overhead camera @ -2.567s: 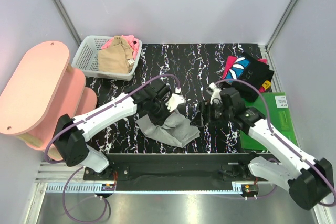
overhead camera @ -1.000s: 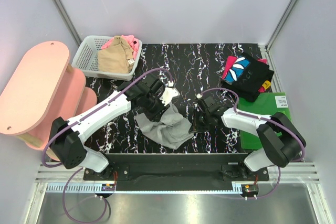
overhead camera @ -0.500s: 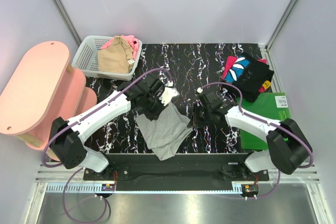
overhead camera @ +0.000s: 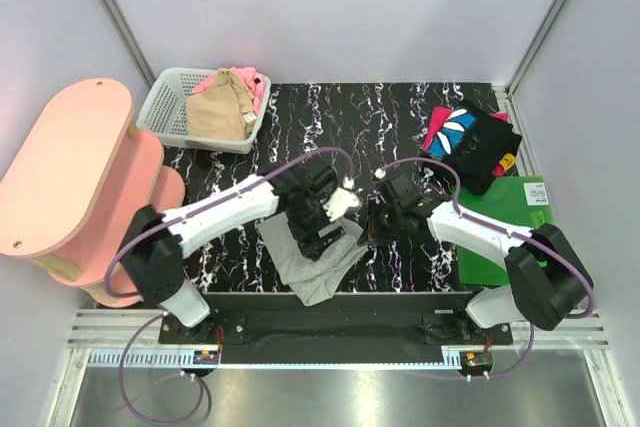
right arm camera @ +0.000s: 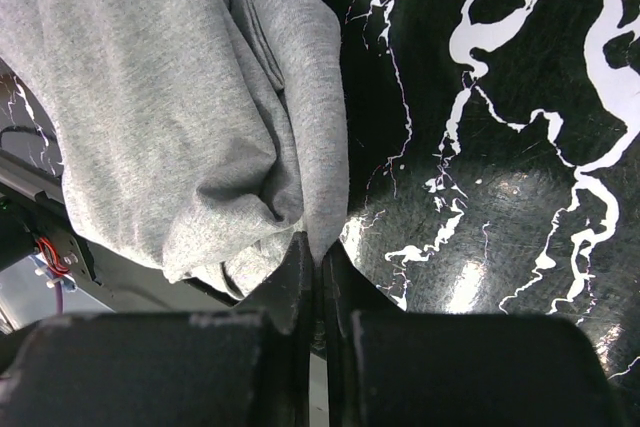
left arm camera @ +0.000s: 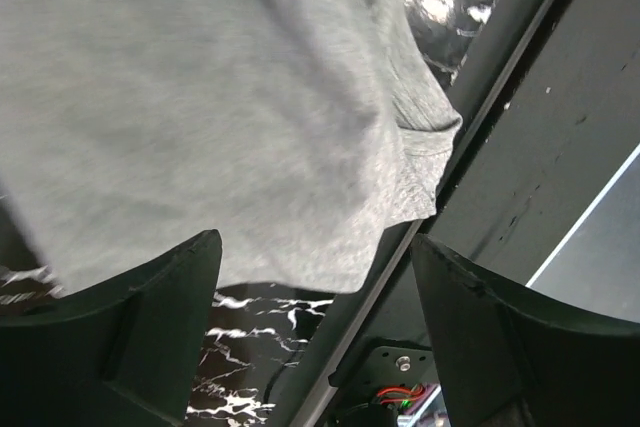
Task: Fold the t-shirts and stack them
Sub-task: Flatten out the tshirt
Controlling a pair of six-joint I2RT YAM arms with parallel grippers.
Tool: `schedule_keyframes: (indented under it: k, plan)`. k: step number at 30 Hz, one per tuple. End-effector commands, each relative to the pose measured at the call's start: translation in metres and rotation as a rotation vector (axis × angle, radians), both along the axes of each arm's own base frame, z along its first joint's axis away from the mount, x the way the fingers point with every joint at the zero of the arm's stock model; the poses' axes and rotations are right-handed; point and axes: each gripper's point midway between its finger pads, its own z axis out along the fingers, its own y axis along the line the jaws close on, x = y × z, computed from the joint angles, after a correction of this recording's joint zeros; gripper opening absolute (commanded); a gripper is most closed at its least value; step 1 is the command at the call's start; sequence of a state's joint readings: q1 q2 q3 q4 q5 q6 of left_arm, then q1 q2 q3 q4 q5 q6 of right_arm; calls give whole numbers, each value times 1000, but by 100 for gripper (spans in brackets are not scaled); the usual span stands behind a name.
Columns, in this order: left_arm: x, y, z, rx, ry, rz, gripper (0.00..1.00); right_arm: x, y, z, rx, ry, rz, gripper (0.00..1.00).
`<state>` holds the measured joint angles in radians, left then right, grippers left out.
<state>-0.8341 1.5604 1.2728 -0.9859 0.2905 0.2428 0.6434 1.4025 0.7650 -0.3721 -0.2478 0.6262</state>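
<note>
Bench (overhead camera: 400, 117): grey t-shirt (overhead camera: 305, 272) lies rumpled at the near edge, between the two arms. Left end effector (left arm camera: 315, 247) hangs over it, fingers spread wide, holding nothing. Right end effector (right arm camera: 318, 252) is closed tight, pinching the shirt's right edge.

The left gripper (overhead camera: 322, 232) has the right gripper (overhead camera: 372, 225) near on its right, with only a narrow gap between them. The grey tee (overhead camera: 310, 272) lies under it. Ahead of both, the table (overhead camera: 340, 122) is bare up to the back wall (overhead camera: 330, 17). Far to its left stand the basket (overhead camera: 160, 112) and the pink stand (overhead camera: 70, 162). Right of the right gripper lie the black tee (overhead camera: 480, 152) and the board (overhead camera: 525, 237).
</note>
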Motion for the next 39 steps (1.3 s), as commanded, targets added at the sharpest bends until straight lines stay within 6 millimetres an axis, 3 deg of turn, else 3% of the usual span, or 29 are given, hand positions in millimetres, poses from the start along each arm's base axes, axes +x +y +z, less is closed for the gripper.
schedule_keyframes:
  k: [1,8,10,12,13,16,20,23,26,27,30,33,38,39]
  plan:
    - [-20,2,-37,86,88,-83,81,7,8,13,19,-33,11,0]
    - [-33,5,-65,107,170,-84,78,7,9,14,26,-32,8,0]
    - [-35,7,-73,120,182,-85,71,7,9,16,28,-34,7,0]
    - [-36,8,-78,131,190,-90,58,8,10,17,31,-36,9,0]
    - [-36,9,-84,143,196,-90,34,9,10,17,30,-34,6,0]
    - [-31,11,-91,166,178,-80,0,9,11,19,36,-38,9,0]
    - [-18,10,-77,130,106,-58,0,10,9,23,35,-52,3,0]
    - [3,11,-48,86,18,-10,0,10,8,27,27,-65,13,0]
    - [35,25,0,42,-121,60,0,13,7,36,21,-89,18,0]
    - [49,31,28,8,-210,83,0,13,6,39,18,-94,20,0]
    - [72,67,72,-11,-330,171,0,16,3,46,5,-121,24,0]
    - [73,108,81,51,-374,221,0,20,0,54,-13,-149,20,0]
    - [41,151,55,148,-323,247,0,25,-2,81,-1,-210,16,0]
    - [35,157,58,144,-337,256,0,23,-5,86,-10,-212,16,0]
